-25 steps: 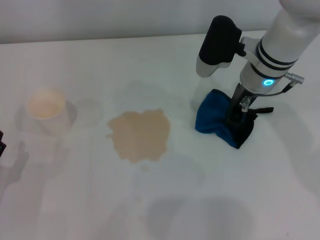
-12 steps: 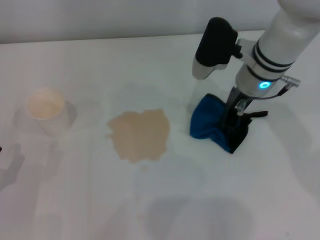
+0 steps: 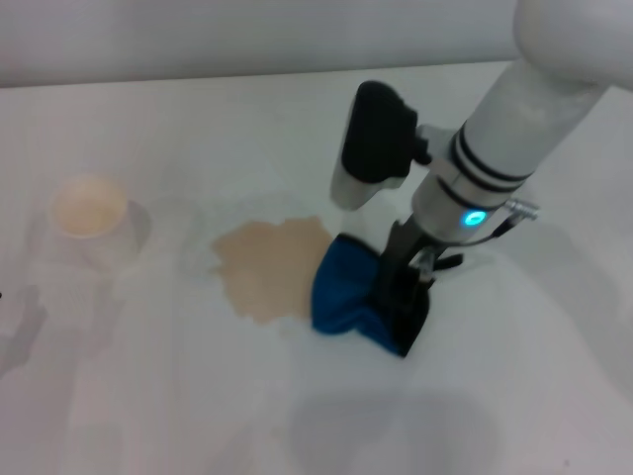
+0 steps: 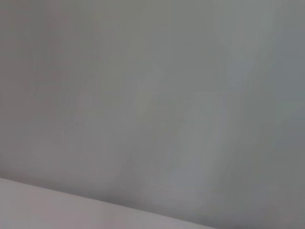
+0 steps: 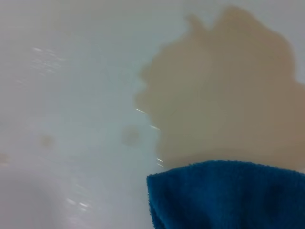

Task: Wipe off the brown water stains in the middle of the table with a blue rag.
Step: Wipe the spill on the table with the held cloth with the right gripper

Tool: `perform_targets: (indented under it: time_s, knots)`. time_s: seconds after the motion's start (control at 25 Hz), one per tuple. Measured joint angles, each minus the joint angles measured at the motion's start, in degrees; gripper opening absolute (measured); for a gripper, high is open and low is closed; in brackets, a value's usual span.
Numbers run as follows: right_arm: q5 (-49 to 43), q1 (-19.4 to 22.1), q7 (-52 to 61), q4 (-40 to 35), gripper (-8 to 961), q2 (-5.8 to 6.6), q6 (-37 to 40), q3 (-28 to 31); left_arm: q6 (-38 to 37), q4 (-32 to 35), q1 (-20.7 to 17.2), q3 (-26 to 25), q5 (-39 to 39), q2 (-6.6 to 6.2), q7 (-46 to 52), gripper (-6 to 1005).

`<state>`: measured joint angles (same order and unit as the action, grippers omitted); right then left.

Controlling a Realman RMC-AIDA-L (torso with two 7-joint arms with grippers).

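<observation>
Wiping is beginning: the blue rag (image 3: 346,292), clamped in the right claw (image 3: 401,297), overlaps the brown water stains (image 3: 267,267); a pressed sweep across is required.

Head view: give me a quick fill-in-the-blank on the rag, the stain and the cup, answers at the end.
1. The right gripper holds the ____ rag down on the table.
2. The rag's leading edge overlaps the ____ stain.
3. The paper cup stands on the robot's ____ side of the stain.
4. The left gripper is ____ in the head view.

Answers: blue; brown; left; not visible
</observation>
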<state>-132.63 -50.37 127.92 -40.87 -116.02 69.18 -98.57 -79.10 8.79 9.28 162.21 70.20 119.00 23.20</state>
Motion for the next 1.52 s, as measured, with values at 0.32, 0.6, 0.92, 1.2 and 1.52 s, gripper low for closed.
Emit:
perform_targets:
  time_s: [0.32, 0.6, 0.92, 1.2, 1.52]
  knots:
    - [13.3, 2.1, -3.8, -2.8, 61, -0.18, -0.9, -8.9, 0.0, -0.1, 0.3, -0.1, 0.0, 0.00, 0.0, 892]
    - [22.4, 2.4, -5.5, -3.0, 61, -0.15, -7.6, -16.9, 0.0, -0.1, 0.5, -0.1, 0.0, 0.00, 0.0, 892]
    - [26.5, 3.2, -6.6, -3.1, 62, -0.30, -14.5, -20.1, 0.0, -0.1, 0.5, -0.1, 0.0, 0.00, 0.0, 892]
    - [26.2, 3.1, -6.5, -1.9, 61, -0.15, -19.4, -19.6, 0.0, -0.1, 0.5, -0.1, 0.0, 0.00, 0.3, 891]
    - [25.0, 2.7, -6.7, 2.3, 61, 0.49, -23.2, -14.9, 0.0, -0.1, 0.5, -0.1, 0.0, 0.00, 0.3, 892]
